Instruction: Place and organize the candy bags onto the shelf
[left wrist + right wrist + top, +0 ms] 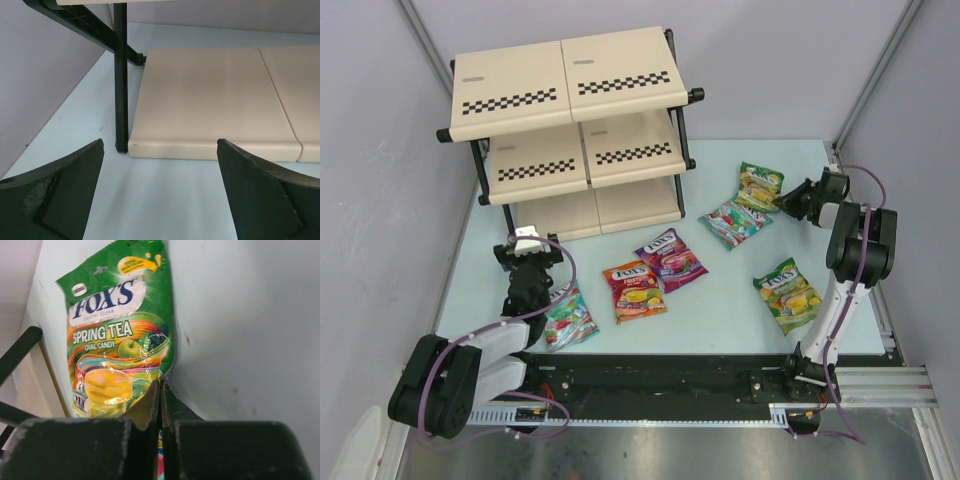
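Note:
My right gripper [160,385] is shut on the lower edge of a green-yellow "Spring Tea" candy bag [117,330], and a strip of foil shows between its closed jaws. From above, this bag [760,185] lies at the far right with the right gripper [785,203] at its right edge. Flat on the table are a teal bag [734,222], a purple-pink one [671,258], a red-orange one [634,290], a second green-yellow one [788,293], and a teal one [568,318] beside the left arm. My left gripper [525,245] [160,145] stands open and empty before the shelf [570,100], facing its lowest panel [210,100].
The shelf's black frame leg [120,75] stands just ahead of my left finger. Grey walls close in the table on the left [380,200] and right [920,150]. A black rail [660,385] runs along the near edge.

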